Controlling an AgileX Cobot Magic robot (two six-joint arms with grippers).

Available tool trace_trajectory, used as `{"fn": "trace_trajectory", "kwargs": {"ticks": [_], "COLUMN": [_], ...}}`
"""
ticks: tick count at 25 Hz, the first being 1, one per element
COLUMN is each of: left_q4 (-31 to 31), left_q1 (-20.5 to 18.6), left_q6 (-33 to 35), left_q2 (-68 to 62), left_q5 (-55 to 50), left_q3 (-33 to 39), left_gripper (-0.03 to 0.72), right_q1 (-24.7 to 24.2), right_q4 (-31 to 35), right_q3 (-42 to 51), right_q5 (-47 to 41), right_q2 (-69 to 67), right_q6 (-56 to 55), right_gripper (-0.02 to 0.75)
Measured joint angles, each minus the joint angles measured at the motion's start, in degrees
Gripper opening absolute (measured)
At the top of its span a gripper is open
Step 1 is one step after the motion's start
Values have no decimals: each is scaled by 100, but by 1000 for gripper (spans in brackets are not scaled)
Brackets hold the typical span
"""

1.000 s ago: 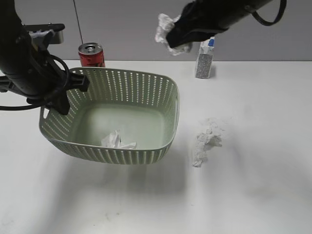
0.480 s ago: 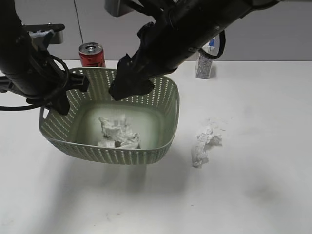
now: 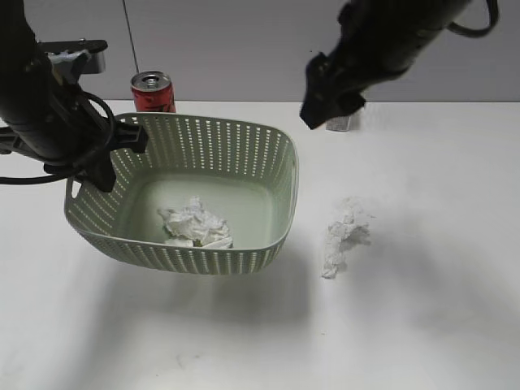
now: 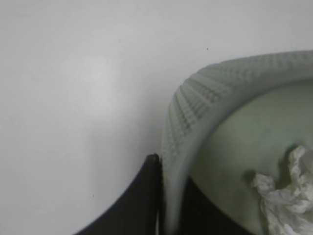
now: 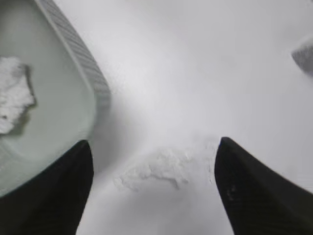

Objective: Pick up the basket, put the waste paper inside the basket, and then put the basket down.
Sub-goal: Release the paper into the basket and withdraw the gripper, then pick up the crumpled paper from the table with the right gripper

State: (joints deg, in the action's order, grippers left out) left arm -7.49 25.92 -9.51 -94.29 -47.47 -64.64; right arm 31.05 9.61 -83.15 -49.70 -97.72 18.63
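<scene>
The pale green slotted basket [image 3: 219,154] hangs tilted above the table, held at its left rim by my left gripper [image 3: 101,158], which is shut on the wall [image 4: 178,147]. Crumpled white waste paper [image 3: 193,223] lies inside the basket and shows in the left wrist view [image 4: 288,196] and the right wrist view [image 5: 12,93]. Another white wad [image 3: 343,237] lies on the table right of the basket; it shows between my open right jaws [image 5: 154,171]. My right gripper [image 3: 325,101] is empty, high above the table beyond the basket's right rim [image 5: 80,58].
A red can [image 3: 152,91] stands behind the basket at the back left. A white-and-blue carton [image 3: 343,120] stands at the back, mostly hidden behind my right arm. The white table [image 3: 422,309] stretches to the front and right.
My right gripper let a paper wad go into the basket, then rose and swung right, out from over the basket. The basket and left arm have not moved.
</scene>
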Motion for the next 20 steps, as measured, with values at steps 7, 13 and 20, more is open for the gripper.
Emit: {"fn": "trace_trajectory", "kwargs": {"ticks": [7, 13, 20], "left_q4": [154, 167, 172], "left_q1": [0, 0, 0], "left_q6": [0, 0, 0], "left_q2": [0, 0, 0], "left_q5": [5, 37, 111], "left_q3": [0, 0, 0], "left_gripper": [8, 8, 8], "right_q1": [-714, -714, -657], "right_q4": [307, 370, 416], "right_q3": [2107, 2839, 2862], "right_q5": [1782, 3253, 3536], "right_q2": [-57, -474, -1298], "right_q6": [-146, -146, -124], "right_gripper": [581, 581, 576]}}
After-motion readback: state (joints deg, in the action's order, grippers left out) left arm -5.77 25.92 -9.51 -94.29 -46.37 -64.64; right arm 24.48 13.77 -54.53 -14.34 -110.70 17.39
